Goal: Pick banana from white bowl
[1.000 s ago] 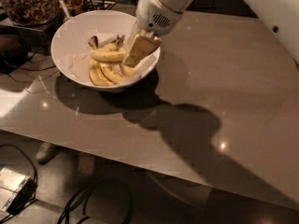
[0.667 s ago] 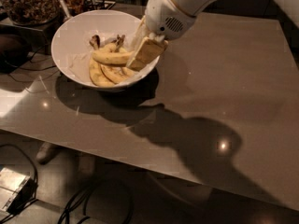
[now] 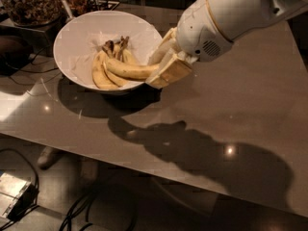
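Note:
A large white bowl [image 3: 77,37] stands at the far left of the grey table. Several bananas lie in it. The longest, nearly straight banana [image 3: 130,70] lies across the others with its tip toward the right rim. My gripper [image 3: 161,70] reaches in over the bowl's right rim, and its tan fingers [image 3: 172,72] are closed around the banana's right end. The white arm comes in from the upper right.
A glass jar [image 3: 29,3] with dark contents stands behind the bowl at the far left, with a second container [image 3: 77,1] beside it. Cables and a box [image 3: 12,194] lie on the floor below the table's front edge.
My gripper has moved right and toward the front at the bowl's right rim. The long banana has shifted with it and lies further right and nearer the front across the others.

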